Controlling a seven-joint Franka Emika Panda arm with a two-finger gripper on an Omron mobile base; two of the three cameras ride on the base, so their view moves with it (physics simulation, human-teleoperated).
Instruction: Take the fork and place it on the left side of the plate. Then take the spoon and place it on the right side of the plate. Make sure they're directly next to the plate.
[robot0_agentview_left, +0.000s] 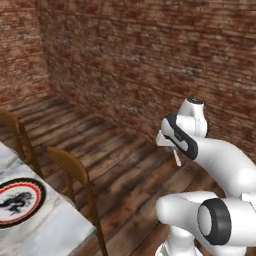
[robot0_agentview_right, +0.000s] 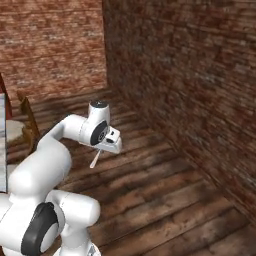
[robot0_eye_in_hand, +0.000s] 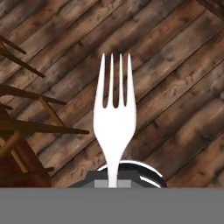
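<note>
My gripper (robot0_agentview_right: 102, 150) is squeezed tight on the fork (robot0_eye_in_hand: 113, 118), holding its thin handle, prongs pointing out over the wooden floor. It looks light, stiff and slippery (easy to twist). The plate (robot0_agentview_left: 35, 202) sits near the table's edge, chairs beside it, lots of open room between.

Red-brown brick walls (robot0_agentview_left: 125, 60), dark plank floor (robot0_agentview_right: 160, 195), wooden chairs (robot0_agentview_left: 70, 170), marble table (robot0_agentview_left: 55, 225).

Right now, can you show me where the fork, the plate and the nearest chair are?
fork (robot0_eye_in_hand: 114, 124): hand view, on its neck below the tines.
plate (robot0_agentview_left: 31, 186): left base view, on its red-orange rim.
chair (robot0_agentview_left: 67, 162): left base view, on its curved top rail.
</note>
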